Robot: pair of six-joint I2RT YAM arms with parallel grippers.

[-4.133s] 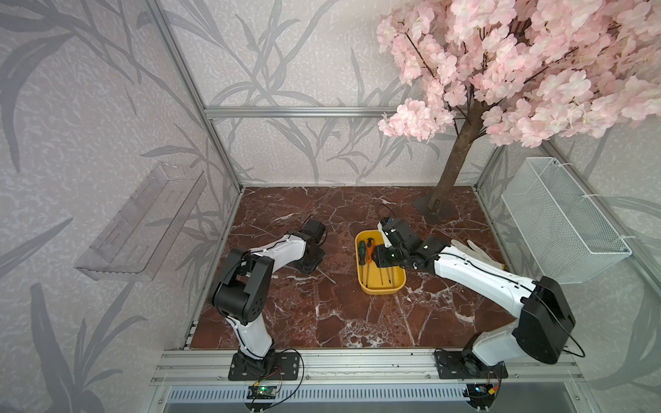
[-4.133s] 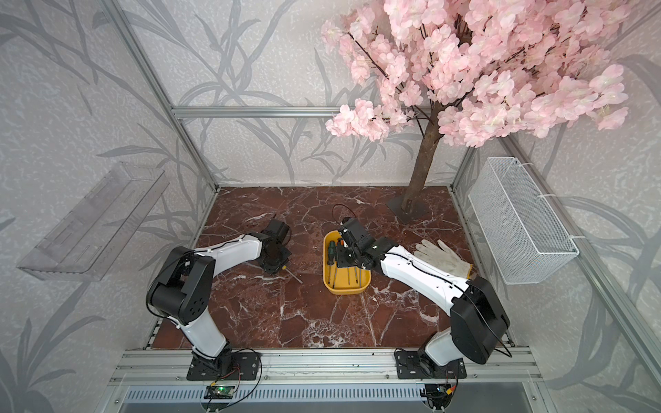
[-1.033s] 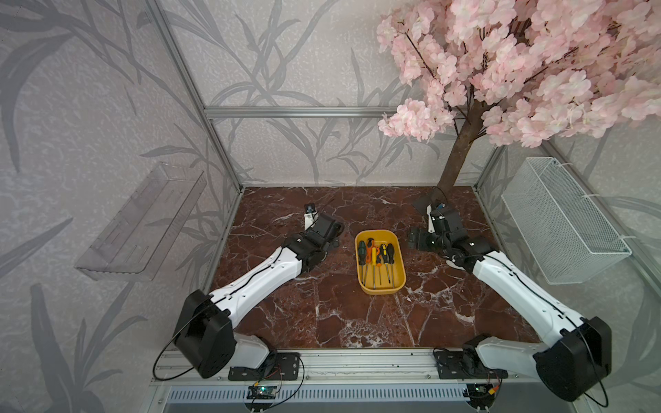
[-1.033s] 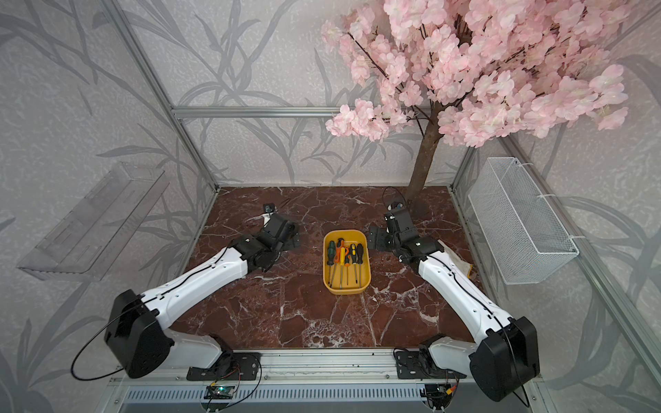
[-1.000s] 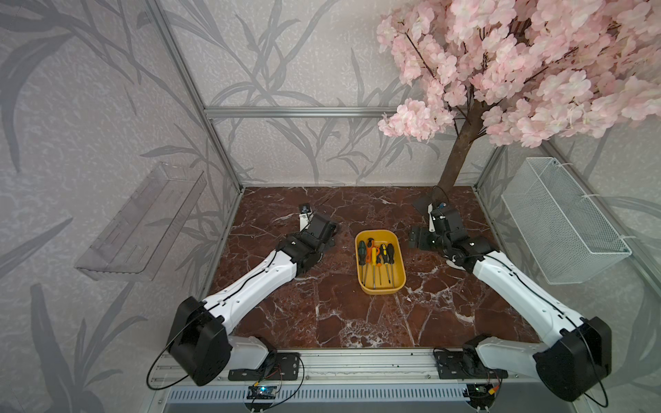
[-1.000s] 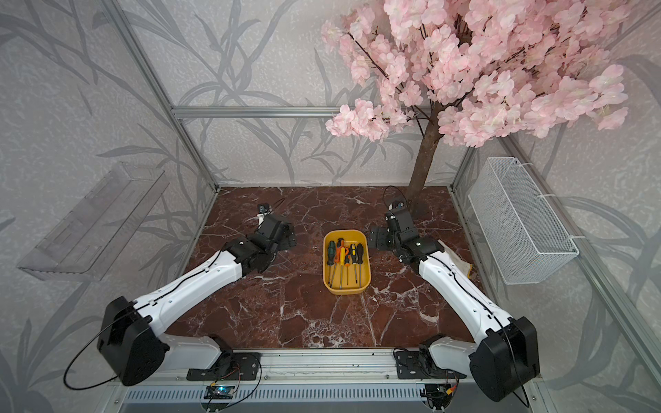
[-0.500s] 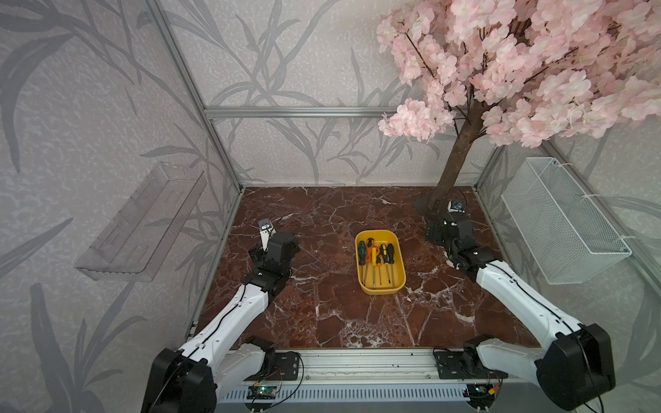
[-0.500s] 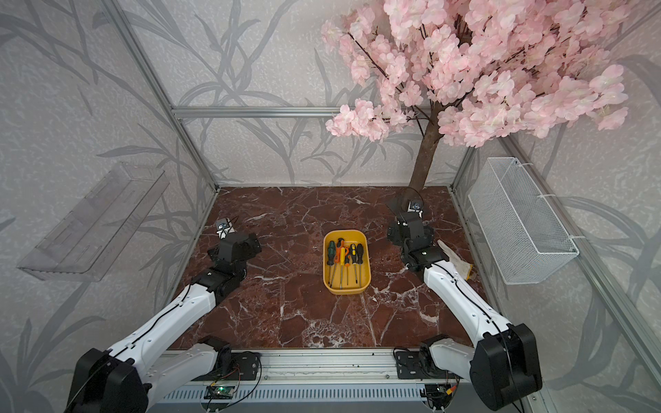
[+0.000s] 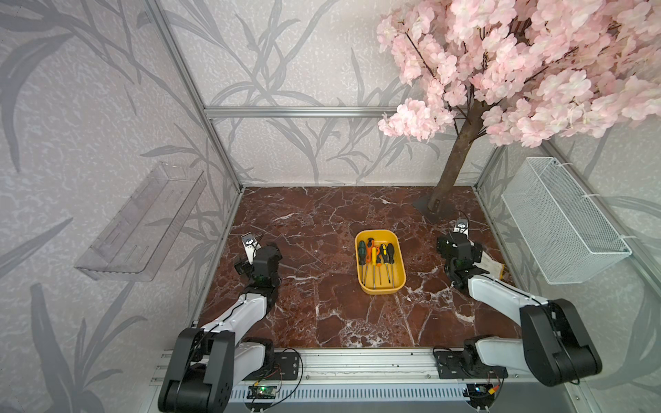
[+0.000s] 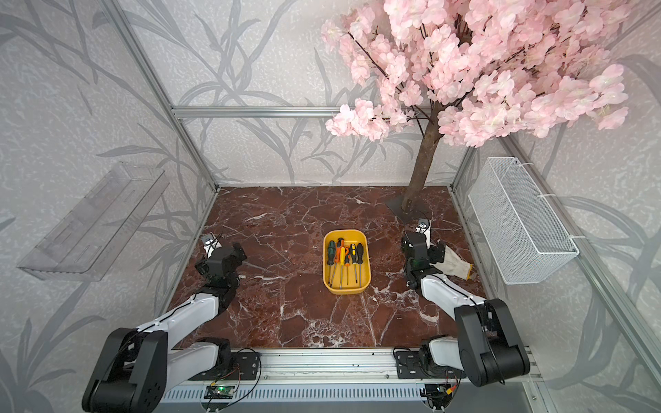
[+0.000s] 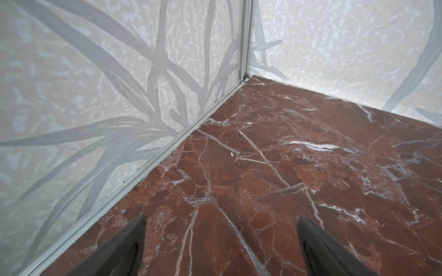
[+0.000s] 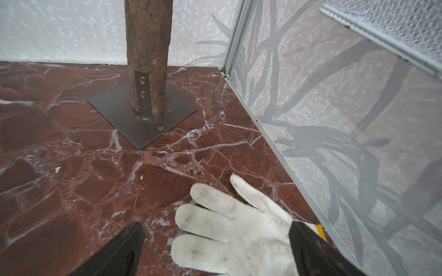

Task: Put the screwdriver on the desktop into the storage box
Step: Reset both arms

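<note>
Screwdrivers [image 9: 374, 254] in rounded yellow plastic storage box [image 9: 382, 289] on veined marble desktop [image 9: 322, 304]; left gripper [image 11: 221, 217], right gripper [image 12: 216, 223] agape, empty.

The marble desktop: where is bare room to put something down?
The desktop is bare between the left arm and the storage box, and behind and in front of the box. Crowded: right side, with tree base, glove and right arm.

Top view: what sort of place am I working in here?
Probably a staged robot test booth, not a real workshop: wallpapered panels in an aluminium frame, and an artificial blossom tree standing on the marble-patterned desktop.
</note>
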